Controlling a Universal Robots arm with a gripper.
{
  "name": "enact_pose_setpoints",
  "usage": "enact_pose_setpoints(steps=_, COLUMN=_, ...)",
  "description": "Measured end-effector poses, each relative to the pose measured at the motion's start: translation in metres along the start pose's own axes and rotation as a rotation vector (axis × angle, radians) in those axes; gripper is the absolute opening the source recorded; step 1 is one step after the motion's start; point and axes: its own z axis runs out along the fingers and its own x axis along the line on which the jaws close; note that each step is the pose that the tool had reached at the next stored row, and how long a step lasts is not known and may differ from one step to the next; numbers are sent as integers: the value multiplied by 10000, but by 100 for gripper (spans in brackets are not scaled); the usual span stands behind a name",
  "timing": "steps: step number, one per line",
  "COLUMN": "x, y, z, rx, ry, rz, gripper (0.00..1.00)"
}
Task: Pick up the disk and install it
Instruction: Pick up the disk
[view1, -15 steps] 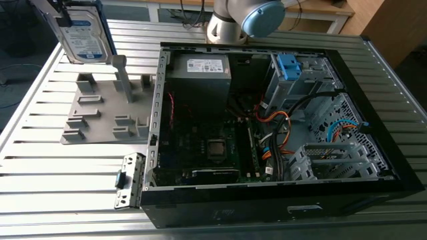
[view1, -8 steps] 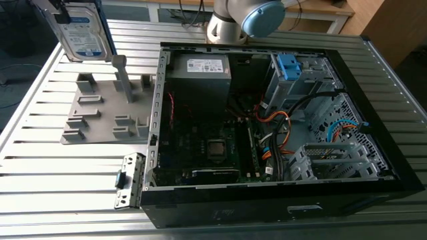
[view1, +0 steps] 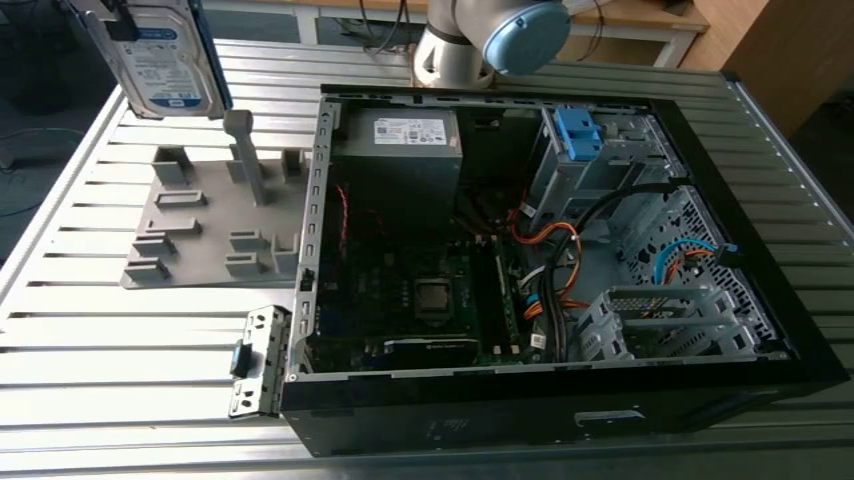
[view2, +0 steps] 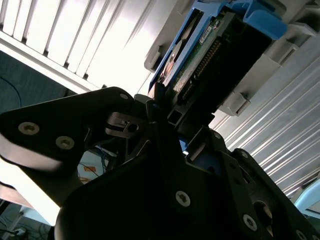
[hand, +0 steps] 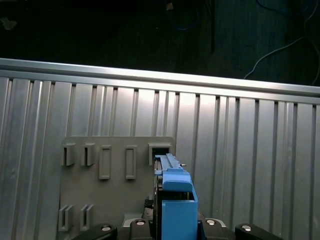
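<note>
Disk (view1: 160, 60) pinched upright in pincer (view2: 175, 125), hanging clear above grey holder (view1: 200, 235).

Ribbed aluminium slat table (view1: 134, 340), strong glare across the slats. Dark floor (hand: 100, 30) past its edge, loose cables (hand: 280, 47) lying there. Wooden furniture (view1: 787, 40) beyond the far corner.

Ribbed bare-metal table (view1: 80, 330), matt grey plastic rack (view1: 200, 255), disk (view1: 160, 60) framed in smooth blue plastic

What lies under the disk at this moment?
In the first wrist view, the grey slotted holder lies beneath the raised disk, on the ribbed metal table. The disk covers the holder's part directly below it.
</note>
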Motion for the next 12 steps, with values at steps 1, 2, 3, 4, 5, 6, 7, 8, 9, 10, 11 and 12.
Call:
enact_pose_setpoints(steps=1, x=0, y=1, z=-8, rx=0, ry=0, rz=0, gripper=36)
enact_pose_setpoints(steps=2, x=-1, y=1, z=-17, rx=1, ry=0, rz=0, gripper=36)
enact_pose_setpoints(steps=3, x=-1, y=1, z=-26, rx=0, ry=0, rz=0, gripper=36)
enact_pose_setpoints(steps=4, x=-2, y=1, z=-34, rx=1, ry=0, rz=0, gripper=36)
enact_pose_setpoints(steps=5, x=-2, y=2, z=-43, rx=1, ry=0, rz=0, gripper=36)
enact_pose_setpoints(steps=6, x=-3, y=2, z=-51, rx=2, ry=0, rz=0, gripper=36)
enact_pose_setpoints(steps=7, x=-3, y=2, z=-61, rx=0, ry=0, rz=0, gripper=36)
enact_pose_setpoints(steps=8, x=-4, y=3, z=-70, rx=1, ry=0, rz=0, gripper=36)
enact_pose_setpoints(steps=9, x=-4, y=3, z=-79, rx=1, ry=0, rz=0, gripper=36)
enact_pose_setpoints(steps=10, x=-5, y=4, z=-88, rx=0, ry=0, rz=0, gripper=36)
enact_pose_setpoints(steps=11, x=-5, y=4, z=-98, rx=-1, ry=0, rz=0, gripper=36)
enact_pose_setpoints(steps=12, x=-6, y=5, z=-106, rx=1, ry=0, rz=0, gripper=36)
